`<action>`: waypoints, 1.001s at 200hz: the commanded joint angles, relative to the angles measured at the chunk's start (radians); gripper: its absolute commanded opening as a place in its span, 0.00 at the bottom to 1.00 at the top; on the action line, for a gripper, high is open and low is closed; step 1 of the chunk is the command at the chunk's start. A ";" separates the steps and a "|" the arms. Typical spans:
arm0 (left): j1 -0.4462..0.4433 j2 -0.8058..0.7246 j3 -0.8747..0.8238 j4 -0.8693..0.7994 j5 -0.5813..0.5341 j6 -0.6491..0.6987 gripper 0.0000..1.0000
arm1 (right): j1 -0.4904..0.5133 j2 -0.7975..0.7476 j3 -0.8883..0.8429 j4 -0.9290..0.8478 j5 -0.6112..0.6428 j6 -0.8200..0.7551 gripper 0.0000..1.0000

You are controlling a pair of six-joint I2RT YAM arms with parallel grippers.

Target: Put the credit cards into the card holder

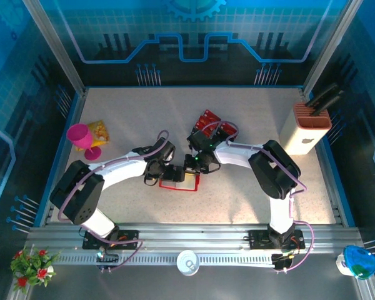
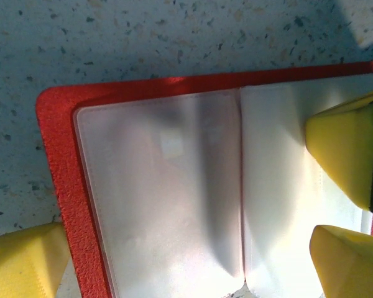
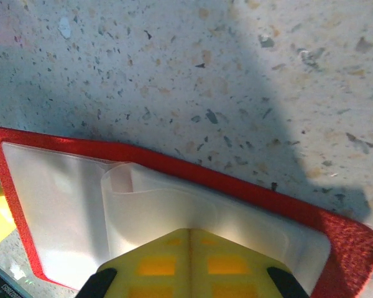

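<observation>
My right gripper (image 3: 189, 234) is closed tight, tips together at 6 o'clock of its wrist view. It pinches a clear inner leaf (image 3: 174, 205) of the holder (image 3: 336, 248), and the leaf curls up into the tips. My left gripper (image 2: 186, 273) stands fully spread and empty, fingers (image 2: 25, 264) either side of the holder's left half. Whether they press on it I cannot tell.

The holder lies open and flat on the table (image 1: 237, 206), mid-table, under both grippers. The cards (image 1: 207, 120) sit in a red pile at 1 o'clock from it, near, none picked up.

Finding: the step in hand is opening a pocket; no card is loaded.

Next move, in my judgement: hold the leaf lifted with the right, send the left to 1 o'clock for one card, grip it by a short edge, and slide it flat under the leaf.
</observation>
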 commanded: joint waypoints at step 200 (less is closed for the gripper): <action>-0.013 0.042 -0.084 0.050 -0.013 0.004 0.86 | -0.008 -0.051 -0.089 0.115 -0.029 0.134 0.37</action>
